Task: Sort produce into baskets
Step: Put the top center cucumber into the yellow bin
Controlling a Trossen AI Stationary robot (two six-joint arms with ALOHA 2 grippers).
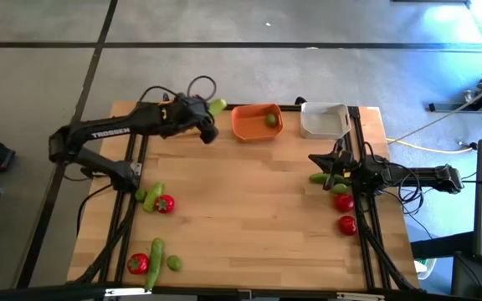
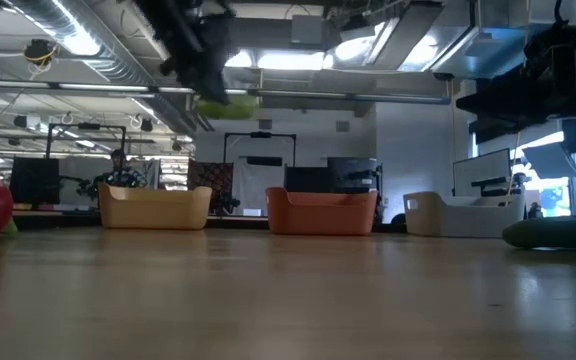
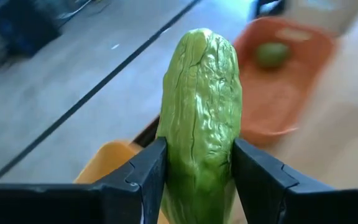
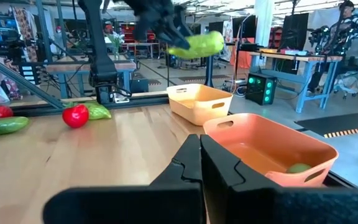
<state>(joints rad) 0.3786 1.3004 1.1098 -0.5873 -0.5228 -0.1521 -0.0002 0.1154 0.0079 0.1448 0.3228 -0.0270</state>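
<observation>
My left gripper is shut on a green cucumber piece, high above the far-left part of the table. The piece hangs to the right of the yellow basket. In the high view my left arm hides that basket, and only the piece's end shows. The orange basket holds a lime. The white-grey basket stands to its right. My right gripper rests shut at the table's right side. My left gripper pinches the cucumber piece between its two fingers, one on each long side. The fingers lie along the piece, whose free end sticks out past the fingertips. They slant downward from the table's left. The piece is lifted clear.
Two tomatoes, two green pieces and a lime lie at the near left. Green pieces and two tomatoes lie by my right arm. The middle of the wooden table is bare.
</observation>
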